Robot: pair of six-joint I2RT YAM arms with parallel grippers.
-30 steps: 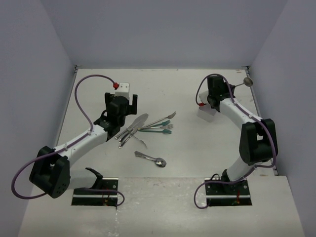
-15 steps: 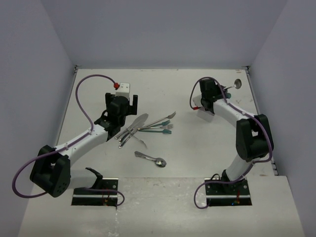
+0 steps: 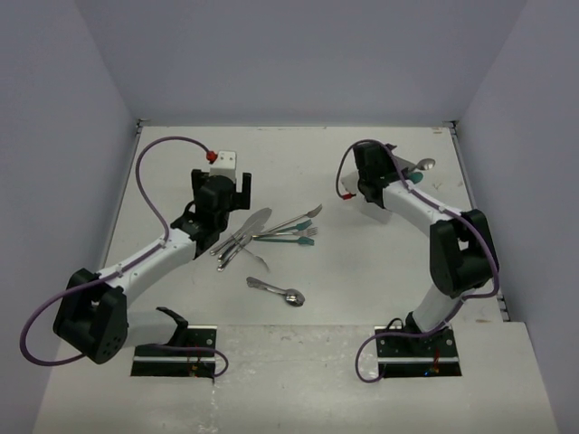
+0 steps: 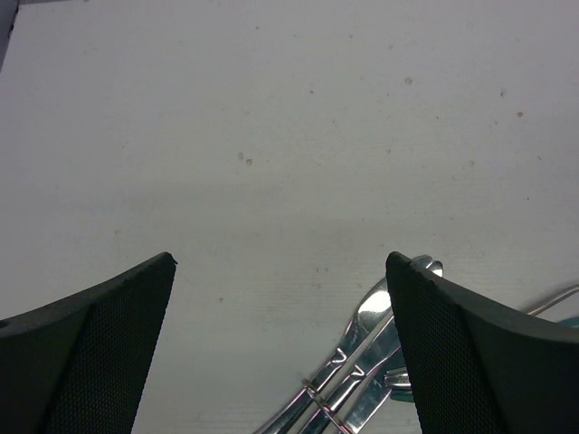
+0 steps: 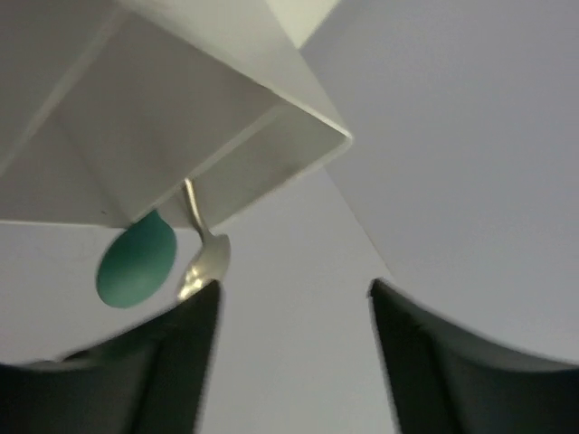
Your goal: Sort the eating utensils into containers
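Observation:
Several silver utensils [image 3: 242, 240] and two teal forks [image 3: 294, 237] lie in a pile at the table's middle left, with a silver spoon [image 3: 291, 295] nearer the front. My left gripper [image 3: 223, 185] hovers open just behind the pile; the left wrist view shows the gripper [image 4: 280, 262] empty, with silver handles [image 4: 362, 362] by its right finger. The white container [image 3: 378, 209] sits at the right, mostly under my right arm. A silver spoon [image 5: 204, 258] and a teal spoon [image 5: 136, 262] stick out of the container [image 5: 181, 117]. My right gripper [image 5: 294, 285] is open and empty beside them.
Grey walls close in the table on the left, back and right; the right wall [image 3: 507, 136] stands close behind the container. The silver spoon's bowl [image 3: 423, 165] overhangs toward the table's right edge. Both arm bases sit at the near edge.
My right gripper has opened and swung left, letting go of the silver spoon, which now rests in the container with its bowl sticking out. The left arm has not moved.

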